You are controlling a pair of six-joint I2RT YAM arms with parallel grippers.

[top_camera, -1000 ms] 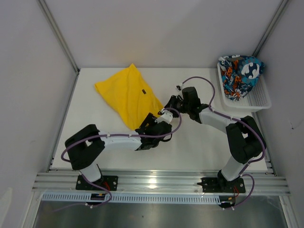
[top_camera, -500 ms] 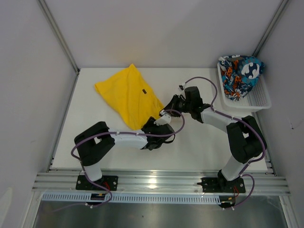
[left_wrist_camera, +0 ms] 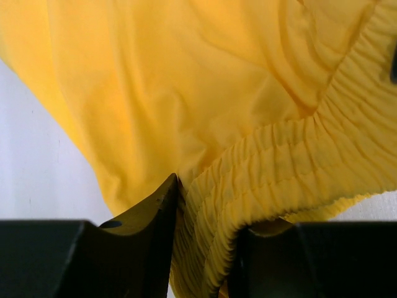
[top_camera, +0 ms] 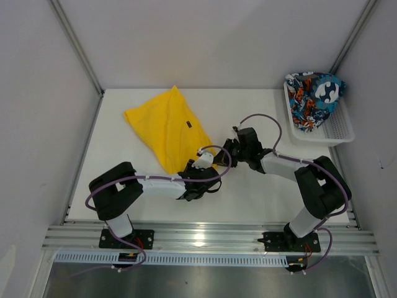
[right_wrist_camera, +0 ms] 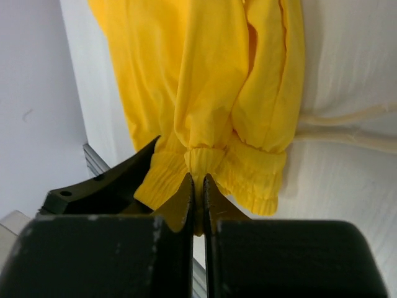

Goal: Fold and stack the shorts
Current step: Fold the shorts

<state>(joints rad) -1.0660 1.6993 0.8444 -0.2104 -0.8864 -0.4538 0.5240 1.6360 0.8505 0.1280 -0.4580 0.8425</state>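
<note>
Start with the bench (top_camera: 260, 198). The yellow shorts (top_camera: 164, 124) lie flat on its left-centre part, with their long axis on a diagonal. One end sits near the middle of the bench by your arms, and the rest runs up and away to the far left. The printed shorts (top_camera: 313, 99) are well apart from all this, heaped in the white basket (top_camera: 340, 135) at the far right corner, so forget them for now.

What the next move turns on, I'd say, is that both arms meet at the same near end of the yellow pair, side by side, and the whole body of cloth lies away from the jaws toward the far left. So any fold means carrying that near end along the diagonal, not across it.

The right gripper (top_camera: 225, 153) has its jaws clenched on a fold of yellow at the gathered edge. The drawstring (right_wrist_camera: 347, 127) trails off just beside it. The left gripper (top_camera: 208, 166) sits to its left with the elastic waistband (left_wrist_camera: 279, 161) bunched between its jaws. Cloth packs the gap, but I honestly can't tell whether it's a real pinch yet, so check that before you lift.
</note>
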